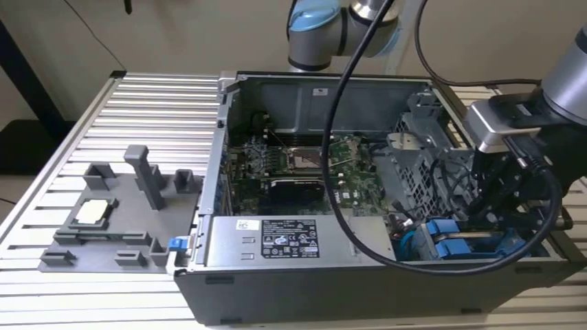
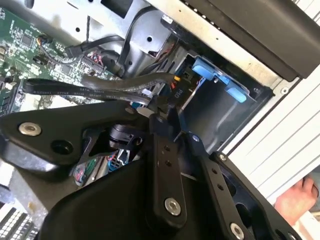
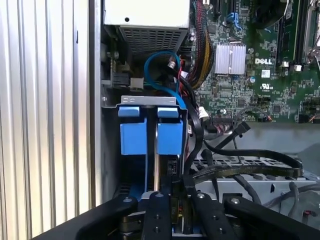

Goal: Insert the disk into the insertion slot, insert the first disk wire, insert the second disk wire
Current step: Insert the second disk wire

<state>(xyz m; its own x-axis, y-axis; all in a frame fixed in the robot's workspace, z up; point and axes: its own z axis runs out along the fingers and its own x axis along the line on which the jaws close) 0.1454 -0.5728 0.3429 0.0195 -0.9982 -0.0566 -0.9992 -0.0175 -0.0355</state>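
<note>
In the exterior view the arm's wrist [image 1: 509,127] reaches down into the lower right corner of the open computer case. There the insertion slot [image 3: 150,101] is a grey metal bay. The blue carrier tabs of the disk [image 3: 170,137] stand inside it, and the drive body is mostly hidden. In both wrist views my gripper [image 3: 178,194] is shut on the black connector [image 2: 178,92] of a flat dark disk wire [image 3: 250,170], right at the bay's mouth below the blue tabs [image 2: 215,75]. The wire trails back over the case toward the board [image 2: 100,86].
The grey power-supply box [image 1: 266,240] lies beside the bay, the green board [image 1: 303,165] behind it. A blue cable [image 3: 160,62] and black wire bundles crowd the bay's end. A grey fixture plate [image 1: 110,220] sits at the exterior view's left. A person's hand [image 2: 300,200] rests outside the case.
</note>
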